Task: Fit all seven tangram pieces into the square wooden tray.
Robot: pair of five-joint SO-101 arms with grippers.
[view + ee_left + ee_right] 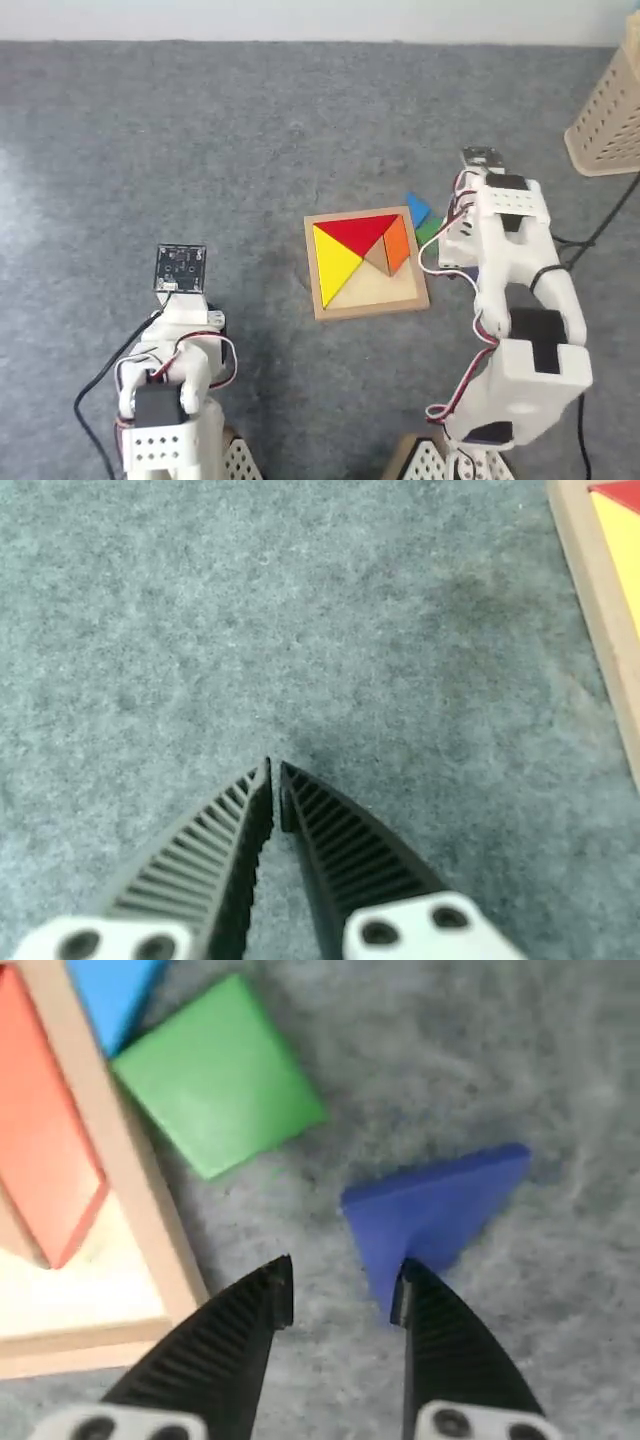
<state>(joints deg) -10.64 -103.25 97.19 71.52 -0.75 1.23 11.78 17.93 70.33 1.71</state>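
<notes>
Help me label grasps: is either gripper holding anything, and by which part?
Nothing is held. The left gripper is shut empty over the carpet; the right gripper stands open at a corner of the dark blue triangle.

the square wooden tray (372, 305) lies flat, holding a red triangle (357, 232), a yellow triangle (335, 262), an orange parallelogram (398, 243) and a small tan triangle (377, 260), while a light blue piece (417, 209) and a green square (218, 1073) lie just beside its rim and a dark blue triangle (440, 1210) lies near them.
</notes>
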